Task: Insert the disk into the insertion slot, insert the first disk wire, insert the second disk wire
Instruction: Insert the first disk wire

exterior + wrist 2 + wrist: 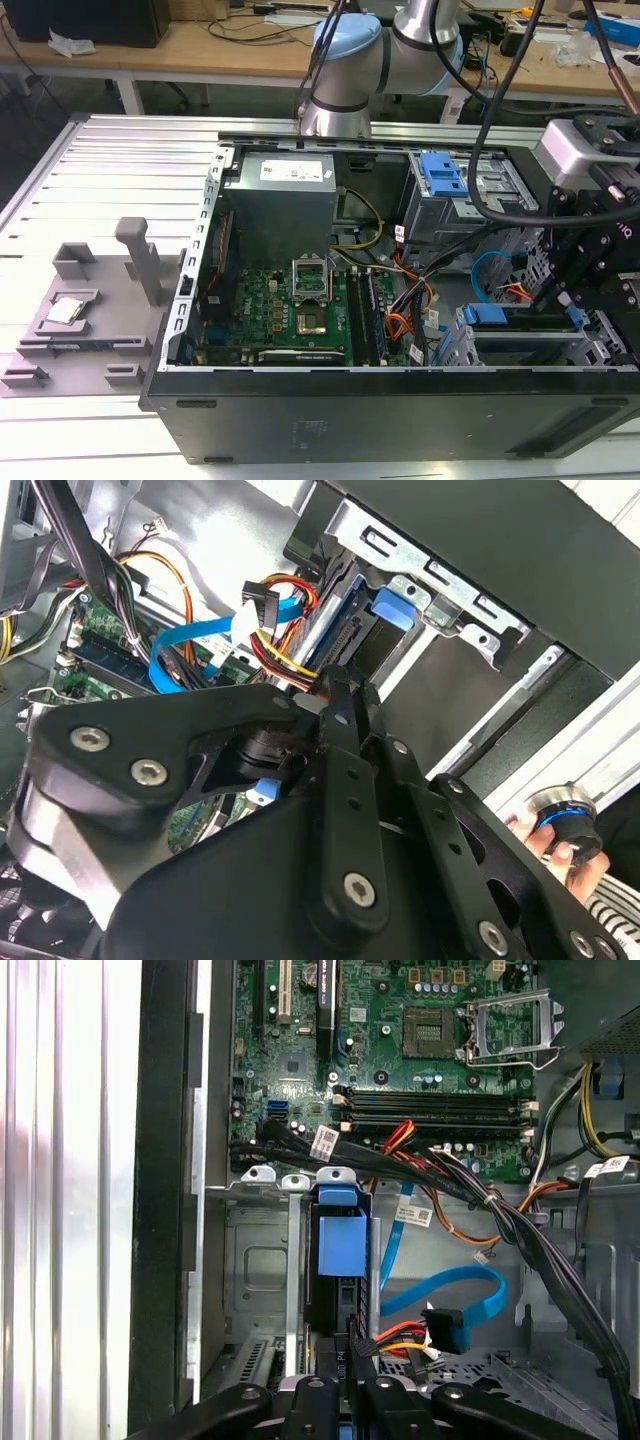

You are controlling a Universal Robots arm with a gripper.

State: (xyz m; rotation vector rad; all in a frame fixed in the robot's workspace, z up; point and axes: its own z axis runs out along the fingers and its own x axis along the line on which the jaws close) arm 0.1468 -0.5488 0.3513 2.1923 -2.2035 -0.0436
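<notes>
The disk (341, 1245) sits in the slot (262, 1270); the gripper (345, 688) is clenched on the first wire (285, 652) at the disk's end; the second wire (470, 1285) lies just beside.

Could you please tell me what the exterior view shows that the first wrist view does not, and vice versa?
Exterior view's extras: the arm's blue-capped joint, the grey fixture tray on that view's left, and the blue bracket in the taller cage. First wrist view's extras: the first disk wire plug held in the gripper, and the second disk wire plug lying loose. Shared: the motherboard and the disk.
</notes>
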